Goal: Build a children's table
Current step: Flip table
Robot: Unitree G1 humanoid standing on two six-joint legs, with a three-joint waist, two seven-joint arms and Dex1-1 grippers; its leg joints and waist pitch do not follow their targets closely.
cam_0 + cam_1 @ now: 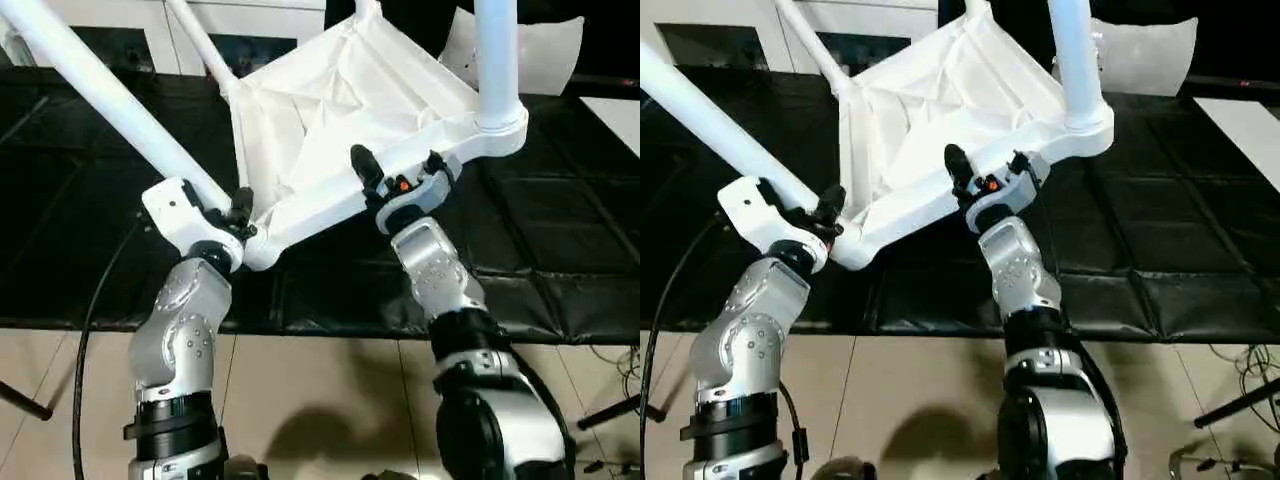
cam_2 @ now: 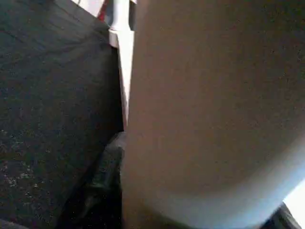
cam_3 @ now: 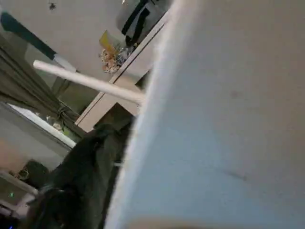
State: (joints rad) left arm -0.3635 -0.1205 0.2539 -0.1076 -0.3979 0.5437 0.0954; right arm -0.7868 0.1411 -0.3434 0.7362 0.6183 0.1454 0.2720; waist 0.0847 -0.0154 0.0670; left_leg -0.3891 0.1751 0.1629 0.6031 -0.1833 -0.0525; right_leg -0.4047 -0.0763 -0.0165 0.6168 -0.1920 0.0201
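1. The all-white plastic children's table (image 1: pixel 340 120) is held upside down and tilted in the air above the black padded floor mats (image 1: pixel 560 240), its ribbed square underside turned toward the robot.
2. Three long tapered round white legs show seated in the rounded corner sockets: one (image 1: pixel 100 95) at the near-left corner, running up and out to the left; one (image 1: pixel 497 60) at the near-right corner, rising almost straight; and a thinner-looking one (image 1: pixel 200 42) at a far corner.
3. The fourth corner reaches the upper edge of the head views, and I cannot tell whether a leg sits there.
4. The left gripper (image 1: pixel 232 215) is at the near-left corner; its black fingers are clamped on the base of that leg just beside the socket, and the leg's white surface looms large in the left wrist view.
5. The right gripper (image 1: pixel 398 168) sits at the raised rim of the near edge, one finger on each side of it. The fingers stand apart, and whether they pinch the rim I cannot tell.
6. Judged from this, assembly is far along: at least three legs in. What seems left is checking or fitting the last corner, turning the table over and standing it on the mats.
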